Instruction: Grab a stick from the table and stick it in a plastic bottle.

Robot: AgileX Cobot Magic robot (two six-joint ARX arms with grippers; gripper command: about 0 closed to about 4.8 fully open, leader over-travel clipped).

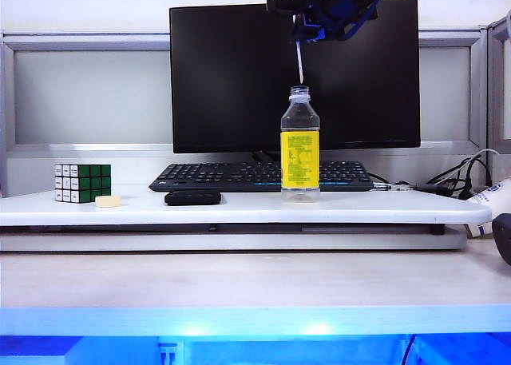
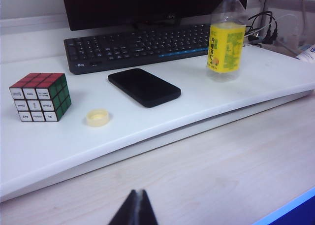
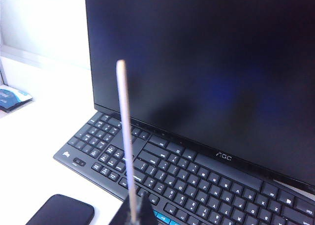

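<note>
Stick (image 1: 299,63) and plastic bottle (image 1: 300,145) were all but lined up as the right gripper (image 1: 307,36), high in the exterior view at about 1 o'clock from the frame's centre, hung over the bottle with its jaws clenched on the stick's upper end. The thin pale strip pointed down, its lower tip just above the bottle's open mouth, apparently not yet inside. The bottle stood upright on the white raised shelf board (image 1: 239,208), just in front of the black keyboard (image 1: 231,176) and the dark monitor (image 1: 231,77). The pick-up looked complete; what remained was the lowering of the stick through the neck and its release. The left gripper (image 2: 134,210) sat low over the pale worktop (image 2: 221,176), its fingers pressed together on nothing, well apart from the bottle. On the shelf board at about 9 o'clock from the bottle lay a black phone (image 1: 192,197), a small yellow cap (image 1: 108,200) and a puzzle cube (image 1: 82,182), all untouched.
</note>
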